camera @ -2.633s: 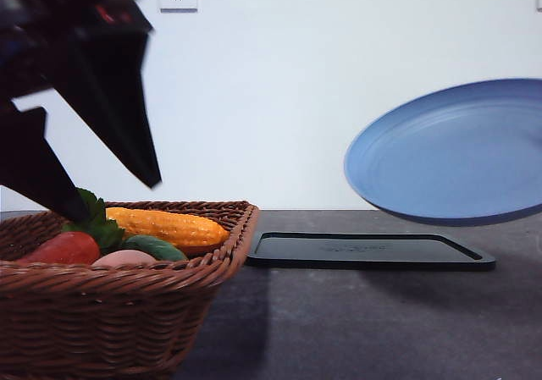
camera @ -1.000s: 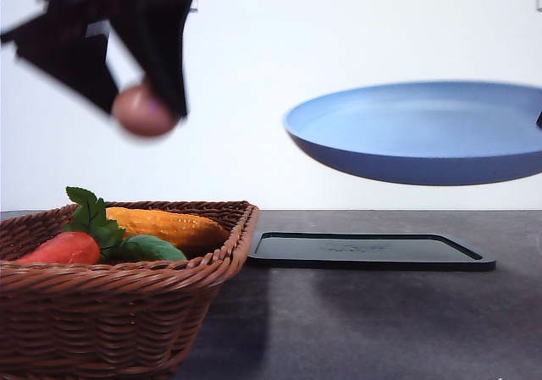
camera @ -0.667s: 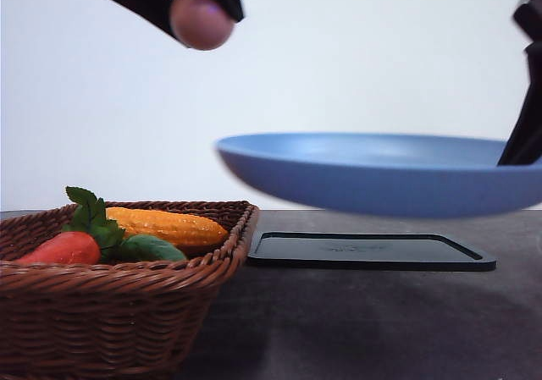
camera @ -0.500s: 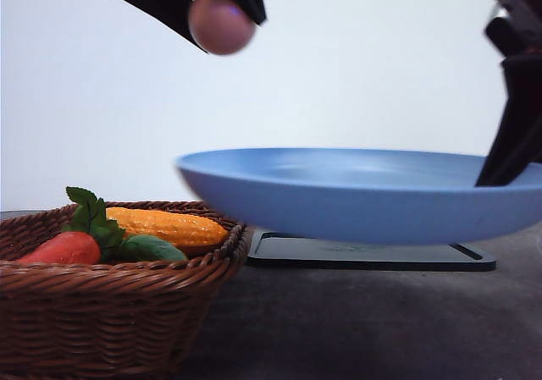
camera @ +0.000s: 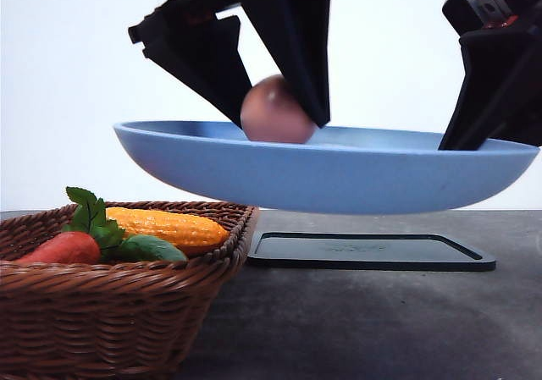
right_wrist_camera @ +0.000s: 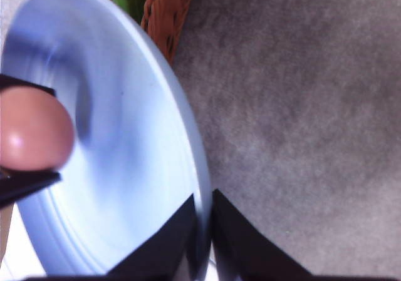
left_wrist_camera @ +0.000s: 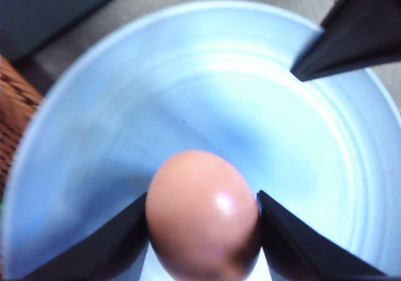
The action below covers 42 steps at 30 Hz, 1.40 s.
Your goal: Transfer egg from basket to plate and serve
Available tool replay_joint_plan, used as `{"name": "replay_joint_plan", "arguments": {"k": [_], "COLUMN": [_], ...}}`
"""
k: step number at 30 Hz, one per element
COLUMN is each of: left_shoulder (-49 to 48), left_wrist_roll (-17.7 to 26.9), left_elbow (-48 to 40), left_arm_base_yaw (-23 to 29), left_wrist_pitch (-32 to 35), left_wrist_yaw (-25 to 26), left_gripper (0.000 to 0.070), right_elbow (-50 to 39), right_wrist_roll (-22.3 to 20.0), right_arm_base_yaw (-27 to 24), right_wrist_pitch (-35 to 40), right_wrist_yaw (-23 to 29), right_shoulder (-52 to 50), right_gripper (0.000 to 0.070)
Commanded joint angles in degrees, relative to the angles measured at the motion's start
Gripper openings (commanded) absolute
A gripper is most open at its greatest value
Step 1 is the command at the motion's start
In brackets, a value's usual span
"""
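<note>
open air above the basket; the raised plate overhangs its right rim.

This looks like a lab test bench. A dark grey table stands against a bare white wall. On it sit a wicker basket of fake vegetables and a black tray.

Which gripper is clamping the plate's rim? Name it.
The right gripper: its fingers pinch the blue plate's rim, holding it aloft. The left gripper instead grips the egg over the plate.
</note>
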Motion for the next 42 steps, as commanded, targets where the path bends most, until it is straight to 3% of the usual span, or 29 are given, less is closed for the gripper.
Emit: {"name": "replay_joint_plan", "arguments": {"k": [1, 6, 12, 24, 27, 33, 42], "left_shoulder": [1.38, 2.21, 2.19, -0.97, -3.78, -11.59, -24.60], "left_wrist_roll": [0.73, 0.69, 0.58, 1.46, 2.09, 2.13, 0.62], "left_elbow": [0.85, 0.85, 0.96, 8.32, 10.07, 10.97, 10.97], "left_arm_base_yaw": [-0.81, -1.37, -1.71, -1.71, -1.47, -1.13, -0.72], "left_wrist_pitch": [0.55, 0.35, -0.11, -7.02, -10.70, -18.30, -20.44], "left_wrist_yaw": [0.01, 0.00, 0.00, -1.90, -5.97, -19.51, -31.47], "left_gripper": [0.0253, 0.0269, 0.0443, 0.0444, 0.0443, 0.0443, 0.0442], "right_elbow": [1.11, 1.11, 1.11, 1.11, 1.11, 1.81, 11.33], "right_wrist_roll": [-0.29, -0.33, -0.69, -2.04, -2.51, -4.89, -9.16], "right_arm_base_yaw": [0.37, 0.35, 0.37, 0.33, -0.12, -4.65, -12.06], "right_wrist_pitch": [0.18, -0.68, -1.16, -2.91, -2.92, -2.93, -3.02], "right_wrist_yaw": [-0.67, -0.65, -0.71, -0.73, -0.76, -1.16, -1.22], "right_shoulder": [0.61, 0.59, 0.59, 0.61, 0.63, 1.79, 13.94], "right_gripper": [0.0000, 0.0000, 0.0000, 0.0000, 0.0000, 0.0000, 0.0000]}}
